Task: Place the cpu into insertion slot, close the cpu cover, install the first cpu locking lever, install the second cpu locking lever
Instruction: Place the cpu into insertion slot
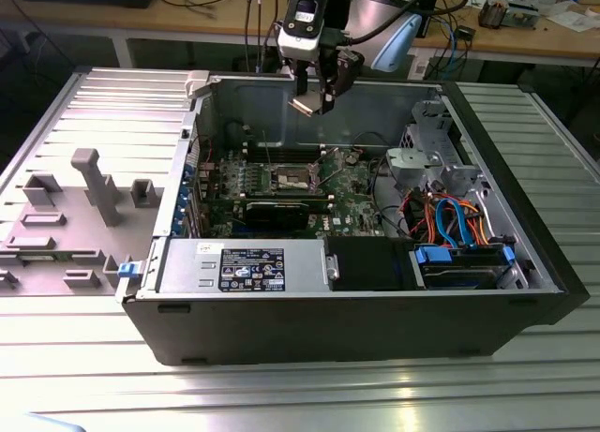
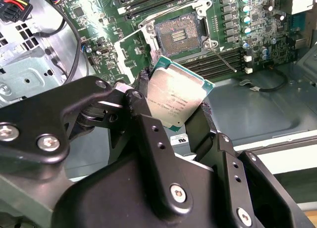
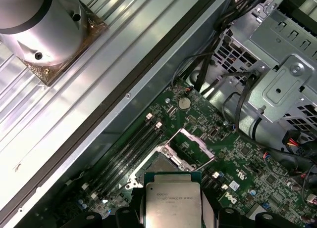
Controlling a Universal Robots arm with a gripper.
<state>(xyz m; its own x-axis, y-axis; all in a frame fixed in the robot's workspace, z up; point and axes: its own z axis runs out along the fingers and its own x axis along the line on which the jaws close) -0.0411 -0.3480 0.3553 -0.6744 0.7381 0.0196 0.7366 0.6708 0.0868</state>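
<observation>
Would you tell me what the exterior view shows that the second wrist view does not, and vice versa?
Exterior view: the open computer case, its power supply, and the grey tray beside it. Second wrist view: screw heads on the black links of the claw. Both: the claw shut on the cpu over the green board.

The cpu (image 1: pixel 306 106) sat held in the gripper (image 1: pixel 317 95), above the case (image 1: pixel 375 310) toward its far wall. Inside, the insertion slot (image 1: pixel 292 177) lay on the motherboard (image 1: pixel 352 181), with the drive cage (image 1: pixel 427 160) to the exterior view's right

Matt silvery metal top on cpu (image 2: pixel 173 100)
</observation>
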